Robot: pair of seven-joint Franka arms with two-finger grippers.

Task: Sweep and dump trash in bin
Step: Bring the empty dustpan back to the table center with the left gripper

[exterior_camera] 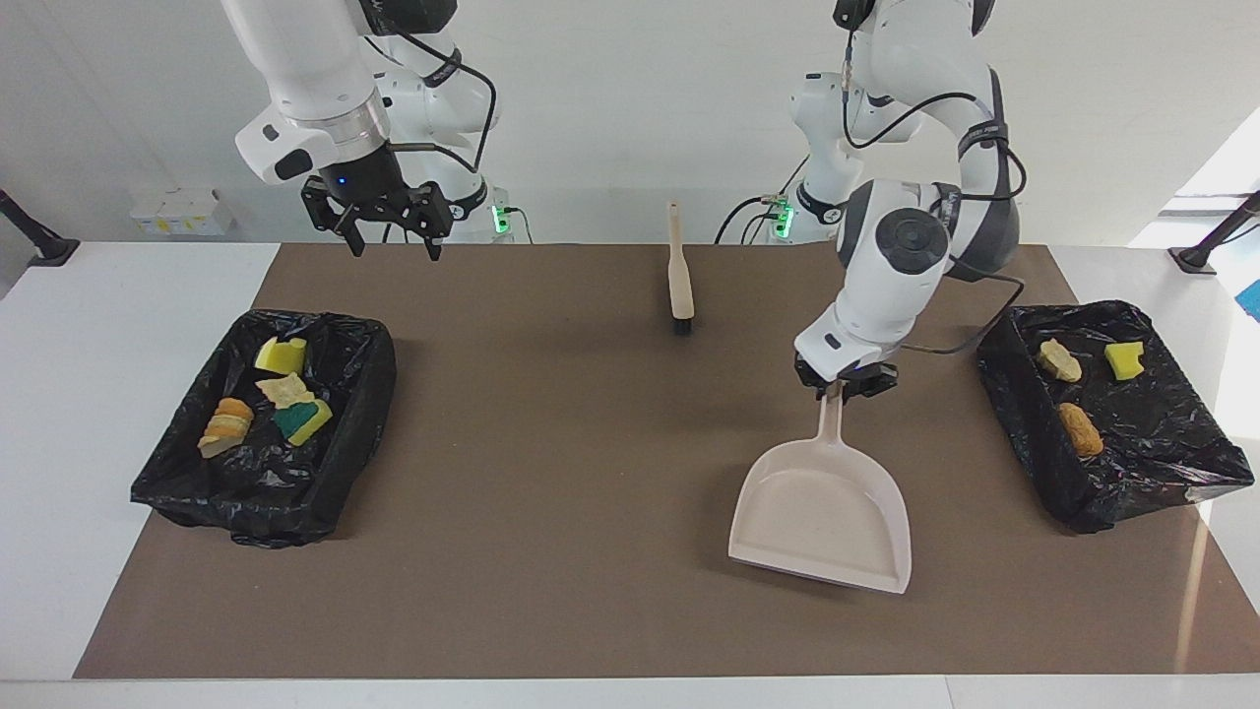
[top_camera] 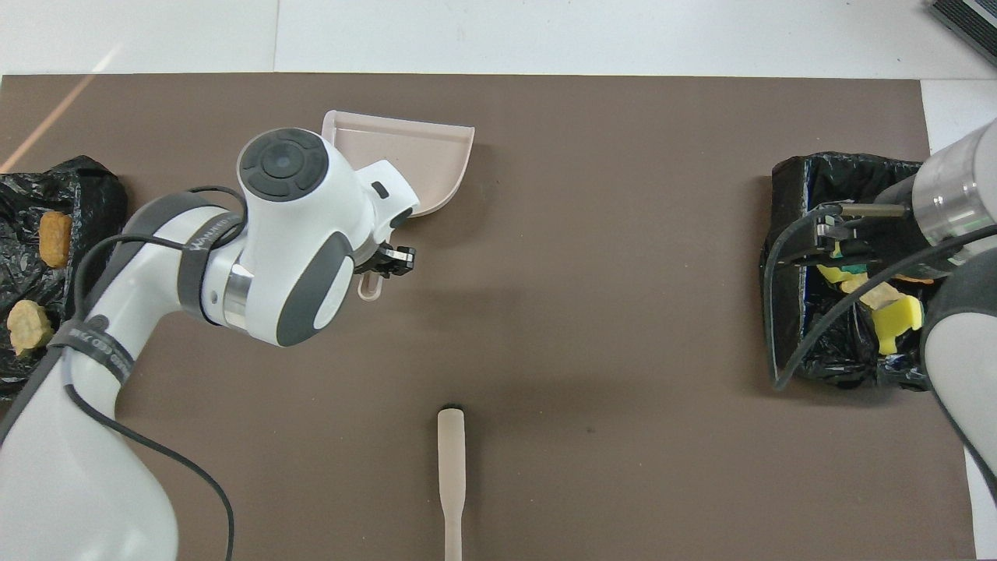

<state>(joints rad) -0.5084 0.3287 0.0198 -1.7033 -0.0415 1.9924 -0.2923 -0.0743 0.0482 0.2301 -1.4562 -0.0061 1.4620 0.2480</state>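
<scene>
Now dustpan (exterior_camera: 822,512) handle toward robots, mouth away.

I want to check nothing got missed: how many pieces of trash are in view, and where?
7, all in bins. Four lie in the bin at the right arm's end: yellow, tan, green-backed, orange-tan. Three lie in the other bin: tan, yellow, orange-brown. Folds may hide more.

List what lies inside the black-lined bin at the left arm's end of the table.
In the facing view the bin holds three pieces: a tan lump, a yellow sponge chunk and an orange-brown lump. Anything under the liner's folds stays hidden.
</scene>
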